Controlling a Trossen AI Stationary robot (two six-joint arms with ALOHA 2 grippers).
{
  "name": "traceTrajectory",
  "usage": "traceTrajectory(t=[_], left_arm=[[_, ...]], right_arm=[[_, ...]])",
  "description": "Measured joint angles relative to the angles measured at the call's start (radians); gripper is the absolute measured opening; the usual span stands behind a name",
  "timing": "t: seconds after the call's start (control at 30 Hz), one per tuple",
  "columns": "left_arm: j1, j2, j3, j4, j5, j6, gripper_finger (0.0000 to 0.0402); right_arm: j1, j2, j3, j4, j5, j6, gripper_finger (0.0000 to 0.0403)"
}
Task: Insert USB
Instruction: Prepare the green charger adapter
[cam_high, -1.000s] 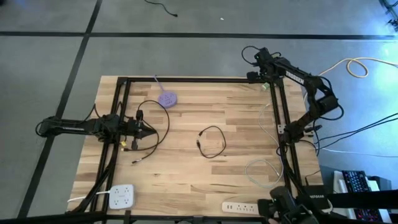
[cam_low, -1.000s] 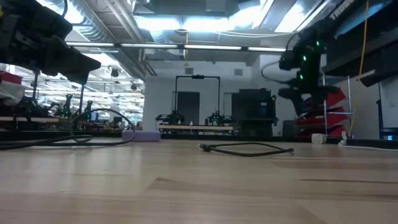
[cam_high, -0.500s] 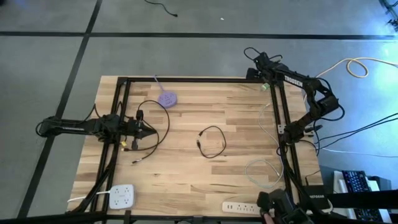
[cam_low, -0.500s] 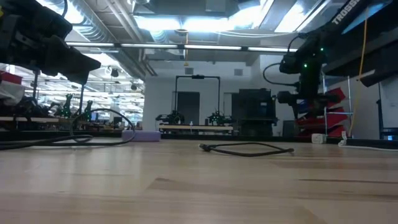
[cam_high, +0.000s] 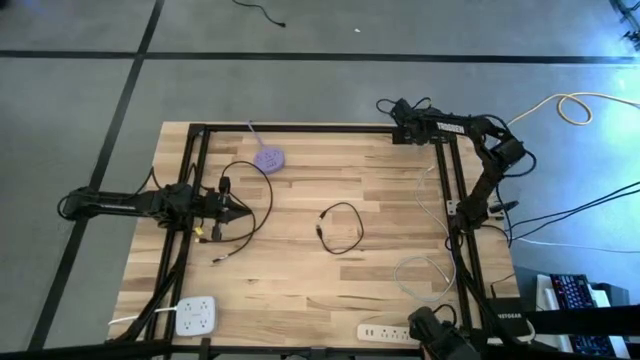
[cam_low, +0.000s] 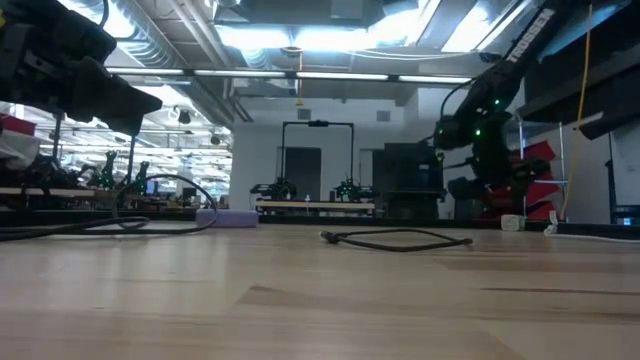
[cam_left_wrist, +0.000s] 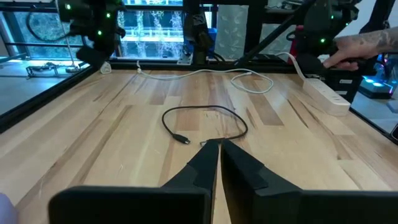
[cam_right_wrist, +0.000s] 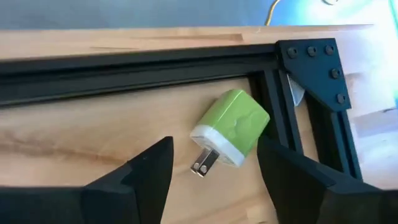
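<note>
A green and white USB wall charger (cam_right_wrist: 233, 127) lies on its side on the wood, just inside the black frame's far right corner (cam_right_wrist: 311, 68), metal prongs showing. My right gripper (cam_right_wrist: 214, 180) hangs over it, open, tilted downward, one finger on either side and touching nothing; in the high view it is at the far right corner (cam_high: 412, 125). A black USB cable (cam_high: 340, 228) lies looped at the table's middle (cam_left_wrist: 205, 121) (cam_low: 395, 238). My left gripper (cam_high: 240, 210) waits at the left, shut and empty (cam_left_wrist: 219, 146), pointing level at the cable.
Black frame rails (cam_high: 300, 128) run round the table. A purple disc (cam_high: 268, 158) lies at the far left, a black cord (cam_high: 250, 195) by the left arm, a white cable (cam_high: 425, 275) at the right, and white power strips (cam_high: 388, 332) (cam_high: 196, 316) near the front. A person's hand (cam_left_wrist: 354, 46) is beside the table.
My right gripper has come down toward the green charger and has rolled its wrist. The left arm, the cable and the charger have kept still.
</note>
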Motion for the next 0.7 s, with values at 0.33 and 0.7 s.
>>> traceTrajectory(t=[0.33, 0.7], left_arm=[[0.000, 0.000, 0.000, 0.000, 0.000, 0.000, 0.0005], [0.000, 0.000, 0.000, 0.000, 0.000, 0.000, 0.0005]], right_arm=[[-0.003, 0.000, 0.000, -0.021, -0.068, -0.085, 0.0202], [-0.010, 0.000, 0.000, -0.016, -0.114, -0.137, 0.0186]])
